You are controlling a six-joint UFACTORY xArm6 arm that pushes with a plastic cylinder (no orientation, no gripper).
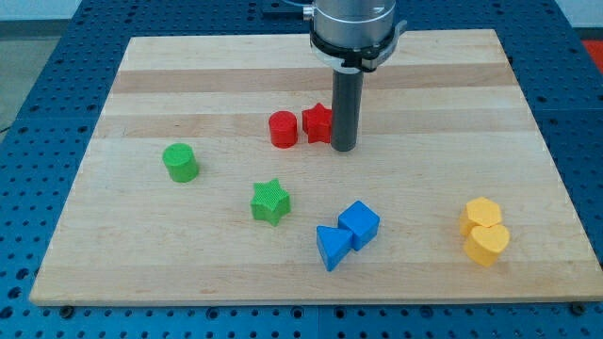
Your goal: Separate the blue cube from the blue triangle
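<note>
Board: wooden board [311, 85] is lying flat, carrying eight blocks.
Rod: my tip [343, 149] is holding nothing, sitting against the red star [317, 122], beside the red cylinder [283, 129].
Blue pair: blue cube [359, 224] is touching the blue triangle [331, 248], near the view's bottom.
Green: cylinder [180, 162], star [270, 201].
Yellow: two blocks [484, 231] touching.
Writing: none legible.

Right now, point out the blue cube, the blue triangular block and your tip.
blue cube [359, 224], camera view, on its top face.
blue triangular block [331, 248], camera view, on its front face, touching the cube.
my tip [343, 148], camera view, rod's very end, beside the red star block [317, 122].
</note>
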